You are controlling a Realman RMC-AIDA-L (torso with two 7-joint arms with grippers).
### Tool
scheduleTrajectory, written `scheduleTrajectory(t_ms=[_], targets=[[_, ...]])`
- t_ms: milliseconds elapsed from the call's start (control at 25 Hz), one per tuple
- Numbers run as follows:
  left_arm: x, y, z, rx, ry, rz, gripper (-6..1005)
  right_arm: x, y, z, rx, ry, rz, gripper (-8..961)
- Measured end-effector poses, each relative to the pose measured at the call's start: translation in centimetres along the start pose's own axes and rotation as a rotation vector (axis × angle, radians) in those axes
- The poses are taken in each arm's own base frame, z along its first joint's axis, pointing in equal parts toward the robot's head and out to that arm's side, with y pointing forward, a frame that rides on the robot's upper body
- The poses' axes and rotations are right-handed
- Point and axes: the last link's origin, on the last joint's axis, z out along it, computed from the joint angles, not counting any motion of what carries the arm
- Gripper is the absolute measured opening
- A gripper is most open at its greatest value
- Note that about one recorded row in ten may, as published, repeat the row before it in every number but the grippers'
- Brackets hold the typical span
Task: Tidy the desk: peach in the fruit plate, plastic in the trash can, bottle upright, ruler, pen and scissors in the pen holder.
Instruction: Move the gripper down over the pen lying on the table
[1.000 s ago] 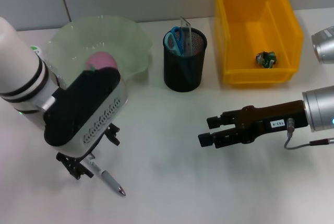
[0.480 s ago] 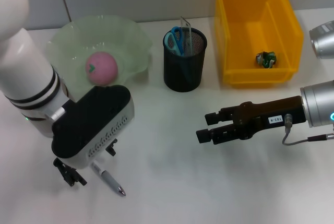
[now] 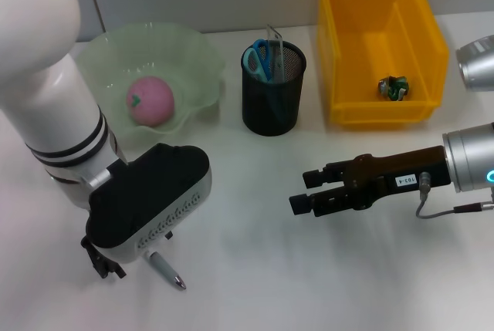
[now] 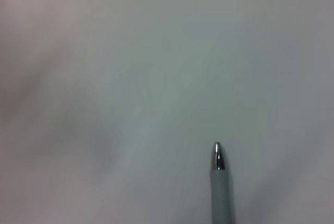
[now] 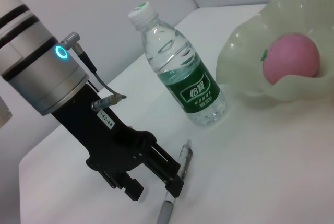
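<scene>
A grey pen (image 3: pixel 165 269) lies on the white desk near its front edge, its tip also showing in the left wrist view (image 4: pixel 217 157). My left gripper (image 3: pixel 131 258) hangs low over the pen's rear end, open; in the right wrist view the left gripper (image 5: pixel 155 190) has one finger right beside the pen (image 5: pixel 176 178). The pink peach (image 3: pixel 150 101) rests in the green fruit plate (image 3: pixel 193 57). A water bottle (image 5: pixel 180 72) stands upright. The black pen holder (image 3: pixel 272 99) holds blue scissors (image 3: pixel 255 61) and a clear ruler (image 3: pixel 272 38). Crumpled plastic (image 3: pixel 394 86) lies in the yellow trash can (image 3: pixel 382 111). My right gripper (image 3: pixel 302 192) hovers open at centre right.
The left arm's white forearm (image 3: pixel 46 76) fills the left side of the head view and hides the bottle there. A wall runs behind the desk. A second silver arm segment (image 3: pixel 477 61) sits at the right edge.
My left arm has moved toward the desk's front edge, uncovering the peach and covering more of the pen. The right gripper has barely moved.
</scene>
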Motion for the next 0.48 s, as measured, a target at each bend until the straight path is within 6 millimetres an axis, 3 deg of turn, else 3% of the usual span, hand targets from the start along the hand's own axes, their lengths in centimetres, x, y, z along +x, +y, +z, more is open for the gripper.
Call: scheduleTrajectory(t_ms=[480], targets=[[0.21, -0.52, 0.42, -0.020, -0.002, 0.012, 728, -0.09, 0.00, 0.15, 0.000, 0.009, -0.006, 823]])
